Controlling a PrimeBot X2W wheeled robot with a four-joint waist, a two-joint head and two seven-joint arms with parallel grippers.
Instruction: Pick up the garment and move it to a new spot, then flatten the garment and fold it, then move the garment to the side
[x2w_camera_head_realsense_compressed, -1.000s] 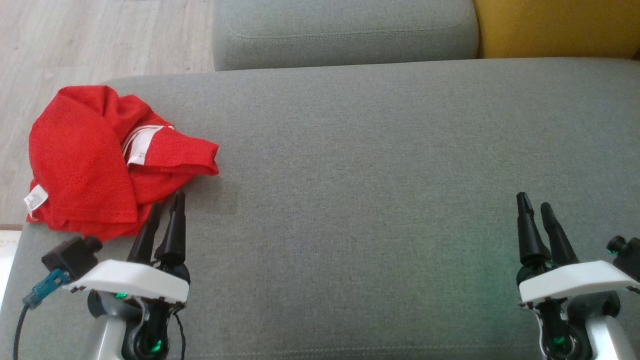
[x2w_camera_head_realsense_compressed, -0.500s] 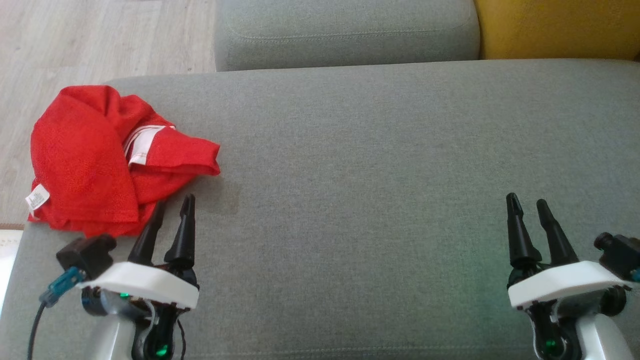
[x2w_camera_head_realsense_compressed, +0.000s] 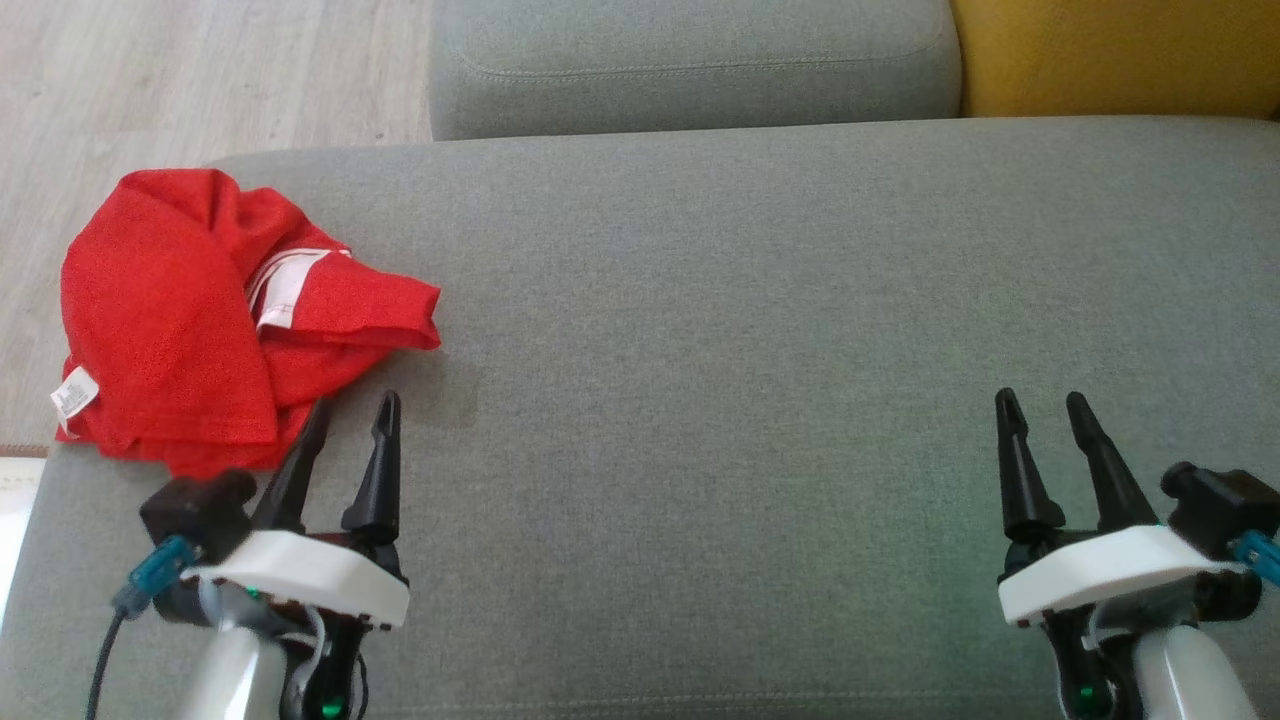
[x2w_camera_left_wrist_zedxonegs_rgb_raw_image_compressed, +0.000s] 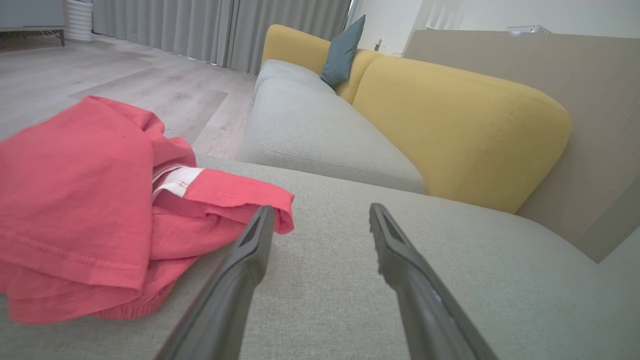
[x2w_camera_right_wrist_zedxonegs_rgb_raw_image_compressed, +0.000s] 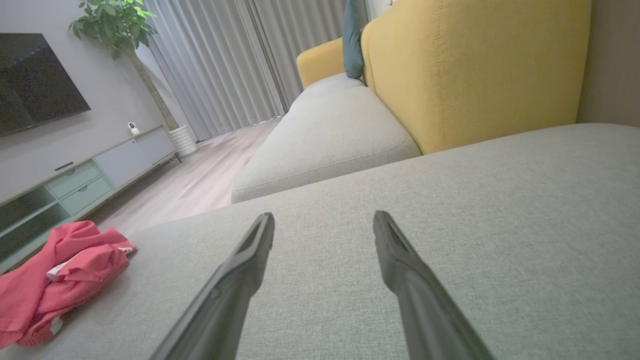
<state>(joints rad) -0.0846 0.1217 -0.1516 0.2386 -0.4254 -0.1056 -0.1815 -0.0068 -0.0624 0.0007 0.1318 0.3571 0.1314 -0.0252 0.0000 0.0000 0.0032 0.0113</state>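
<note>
Red garment (x2w_camera_head_realsense_compressed: 160, 320) bunched at L end of grey seat cushion (x2w_camera_head_realsense_compressed: 750, 350), just ahead of L gripper (x2w_camera_head_realsense_compressed: 356, 402), R gripper (x2w_camera_head_realsense_compressed: 1040, 398) well apart, both jaws spread & empty; prob. light, limp knit, so pinch raised fold nearest L gripper.

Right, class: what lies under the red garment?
The grey seat cushion; the red garment lies crumpled at its left corner. The patch directly beneath, and the garment's underside, are covered.

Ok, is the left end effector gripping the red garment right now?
No, the left end effector stands open at the edge of the red garment, with bare cushion between its fingers.
</note>
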